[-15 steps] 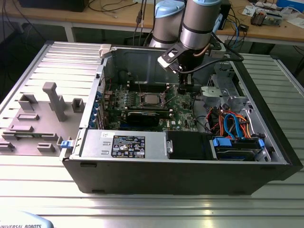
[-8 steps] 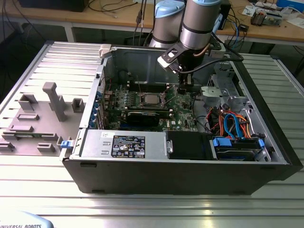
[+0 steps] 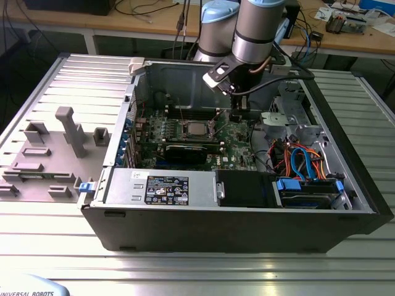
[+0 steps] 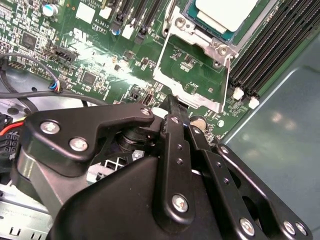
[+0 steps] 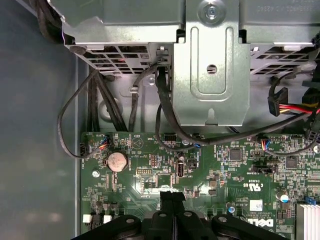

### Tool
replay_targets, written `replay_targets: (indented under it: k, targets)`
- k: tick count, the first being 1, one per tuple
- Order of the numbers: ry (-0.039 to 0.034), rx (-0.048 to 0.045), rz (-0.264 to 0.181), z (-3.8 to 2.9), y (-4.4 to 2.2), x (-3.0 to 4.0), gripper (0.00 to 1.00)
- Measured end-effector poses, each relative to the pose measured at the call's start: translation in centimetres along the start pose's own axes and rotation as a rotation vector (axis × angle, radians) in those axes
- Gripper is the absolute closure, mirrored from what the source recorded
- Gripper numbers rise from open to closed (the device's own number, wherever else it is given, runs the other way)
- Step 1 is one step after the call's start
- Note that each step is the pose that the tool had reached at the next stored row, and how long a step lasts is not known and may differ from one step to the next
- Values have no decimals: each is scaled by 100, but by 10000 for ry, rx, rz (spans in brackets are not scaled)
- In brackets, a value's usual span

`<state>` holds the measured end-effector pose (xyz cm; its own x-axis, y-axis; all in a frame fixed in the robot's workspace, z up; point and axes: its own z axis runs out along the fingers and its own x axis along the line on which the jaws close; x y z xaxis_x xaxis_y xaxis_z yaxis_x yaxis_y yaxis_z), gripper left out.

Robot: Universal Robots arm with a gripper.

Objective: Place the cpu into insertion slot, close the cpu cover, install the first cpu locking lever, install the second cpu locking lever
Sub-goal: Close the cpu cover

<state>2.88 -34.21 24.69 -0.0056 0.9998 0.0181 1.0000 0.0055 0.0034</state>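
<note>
The cpu [image 4: 227, 10] [image 3: 196, 128] lies with its silver top up in the insertion slot [image 4: 200, 35] on the green motherboard. The cpu cover [image 4: 192, 97], a thin silver frame with a cut-out centre, stands swung open away from the slot, and green board shows through it. My gripper [image 4: 172, 106] [image 3: 237, 117] [image 5: 171, 197] hangs low over the board on the exterior view's right of the slot. Its black fingers are shut together with nothing between them. Their tip is right at the cover's free edge; whether it touches I cannot tell.
Long black memory slots [image 4: 270, 50] run beside the slot. A black graphics card [image 3: 185, 151] lies in front of it. A metal drive cage [image 5: 210, 65] and loose cables [image 3: 296, 160] crowd the exterior view's right. The case walls [image 3: 173, 77] hem in the board.
</note>
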Motion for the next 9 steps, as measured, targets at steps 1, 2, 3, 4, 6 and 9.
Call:
replay_targets:
  k: [1, 2, 3, 4, 6, 9]
  targets:
    - [0, 0, 0, 0, -8, 0, 89]
    - [0, 0, 0, 0, -14, 0, 89]
    - [-1, 0, 1, 0, -22, 0, 89]
    - [0, 0, 0, 0, -33, 1, 89]
    - [0, 0, 1, 0, -51, 0, 89]
    - [0, 0, -1, 0, -62, 1, 89]
